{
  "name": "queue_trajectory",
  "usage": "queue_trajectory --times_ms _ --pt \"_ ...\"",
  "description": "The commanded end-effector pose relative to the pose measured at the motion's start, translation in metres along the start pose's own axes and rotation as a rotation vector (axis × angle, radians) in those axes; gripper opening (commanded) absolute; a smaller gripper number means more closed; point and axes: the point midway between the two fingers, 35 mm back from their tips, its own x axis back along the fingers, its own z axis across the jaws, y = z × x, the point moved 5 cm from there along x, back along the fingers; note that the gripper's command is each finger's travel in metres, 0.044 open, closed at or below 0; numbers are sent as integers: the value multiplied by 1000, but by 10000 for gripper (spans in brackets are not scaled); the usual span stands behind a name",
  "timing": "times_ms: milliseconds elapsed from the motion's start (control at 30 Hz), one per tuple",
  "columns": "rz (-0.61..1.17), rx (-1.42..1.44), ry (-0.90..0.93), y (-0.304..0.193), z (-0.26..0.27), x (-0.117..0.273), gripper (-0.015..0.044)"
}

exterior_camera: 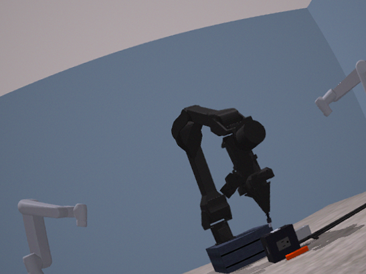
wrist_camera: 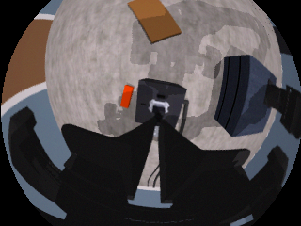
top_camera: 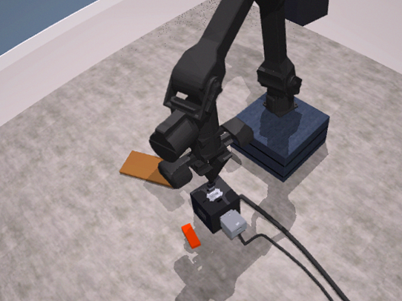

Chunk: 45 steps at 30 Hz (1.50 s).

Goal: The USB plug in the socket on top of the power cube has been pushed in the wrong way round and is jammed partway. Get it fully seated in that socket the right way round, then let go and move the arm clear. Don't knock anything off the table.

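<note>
Currently | claw [top_camera: 210,181] [exterior_camera: 267,213] [wrist_camera: 157,122] pinching USB plug [top_camera: 210,186] [exterior_camera: 269,219] [wrist_camera: 158,114] | over power cube [top_camera: 222,213] [exterior_camera: 272,247] [wrist_camera: 147,96] | seating in socket: cannot tell

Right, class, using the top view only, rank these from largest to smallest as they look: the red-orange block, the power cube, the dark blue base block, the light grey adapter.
1. Dark blue base block
2. Power cube
3. Light grey adapter
4. Red-orange block

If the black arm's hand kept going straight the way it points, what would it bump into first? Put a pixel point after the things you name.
Probably the plug [exterior_camera: 269,224] pinched in the hand [top_camera: 211,181] [exterior_camera: 267,212] [wrist_camera: 159,119] would meet the cube [top_camera: 222,215] [exterior_camera: 269,251] [wrist_camera: 175,89]; the remaining gap is unclear.
</note>
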Motion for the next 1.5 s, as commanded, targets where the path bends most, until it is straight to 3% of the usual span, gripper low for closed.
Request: queue_trajectory --times_ms 0,1467 --pt "7 -4 -2 0 -1 -1 0" --pt "48 -16 -1 -1 -1 -7 0"
